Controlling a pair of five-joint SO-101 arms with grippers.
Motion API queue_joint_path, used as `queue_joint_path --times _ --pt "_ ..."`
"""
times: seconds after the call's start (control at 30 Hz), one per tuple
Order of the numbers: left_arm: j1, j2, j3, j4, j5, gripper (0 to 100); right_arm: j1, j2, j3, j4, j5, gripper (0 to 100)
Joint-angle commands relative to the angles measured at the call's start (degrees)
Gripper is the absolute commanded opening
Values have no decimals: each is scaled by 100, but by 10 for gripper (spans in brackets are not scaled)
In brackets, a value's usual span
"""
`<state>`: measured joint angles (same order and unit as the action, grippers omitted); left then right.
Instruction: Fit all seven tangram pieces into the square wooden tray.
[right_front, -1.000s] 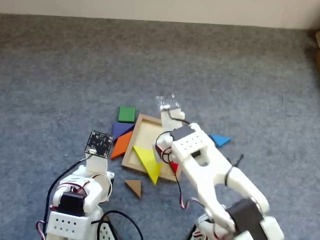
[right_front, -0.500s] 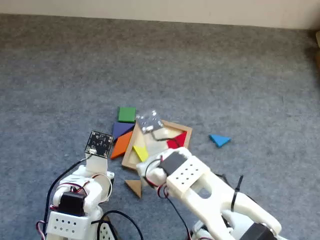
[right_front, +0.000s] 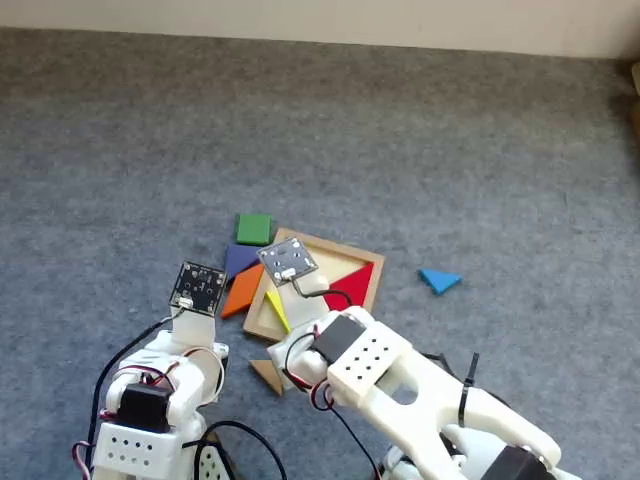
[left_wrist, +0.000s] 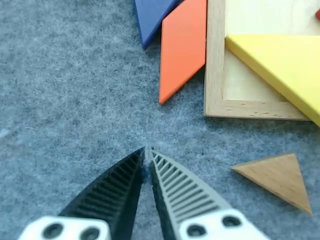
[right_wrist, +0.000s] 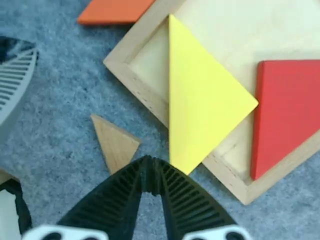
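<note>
The square wooden tray (right_front: 356, 256) lies on grey carpet with a red triangle (right_front: 352, 285) inside. A large yellow triangle (right_wrist: 200, 107) rests partly in the tray and across its near rim (right_wrist: 135, 75), one corner overhanging the carpet. My right gripper (right_wrist: 150, 160) is shut and empty, its tips just off that corner and beside a small brown triangle (right_wrist: 116, 142). Shut and empty, my left gripper (left_wrist: 146, 152) stays on the carpet short of the orange parallelogram (left_wrist: 182, 47) and the tray's corner (left_wrist: 215, 75). The dark blue piece (left_wrist: 152, 15) lies beyond the parallelogram.
A green square (right_front: 253, 229) sits just beyond the tray's left corner. A light blue triangle (right_front: 438, 280) lies alone to the tray's right. The left gripper's grey finger (right_wrist: 15, 80) appears in the right wrist view. Open carpet stretches behind the tray.
The right arm has moved a little leftward and nearer, to the tray's near edge, uncovering more of the red triangle. The left arm has kept still.
</note>
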<state>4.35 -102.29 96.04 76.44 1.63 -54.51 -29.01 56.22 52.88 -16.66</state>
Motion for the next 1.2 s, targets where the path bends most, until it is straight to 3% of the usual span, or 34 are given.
queue_joint_path --times 0.0,0.23,0.53,0.9,1.03,1.17 --pt "-48 -127 110 9 53 5 303 -215 -22 -4 -26 15" --pt "-48 -127 110 9 53 5 532 -75 -13 -4 149 15" --pt "-48 -127 110 9 53 5 1349 462 -84 13 185 15" --pt "-48 -127 110 9 53 5 989 -1376 -31 558 132 15" --pt "-48 -127 110 9 53 5 541 -1297 -13 426 123 15" --pt "-48 -127 110 9 53 5 532 -585 -13 -40 123 15"
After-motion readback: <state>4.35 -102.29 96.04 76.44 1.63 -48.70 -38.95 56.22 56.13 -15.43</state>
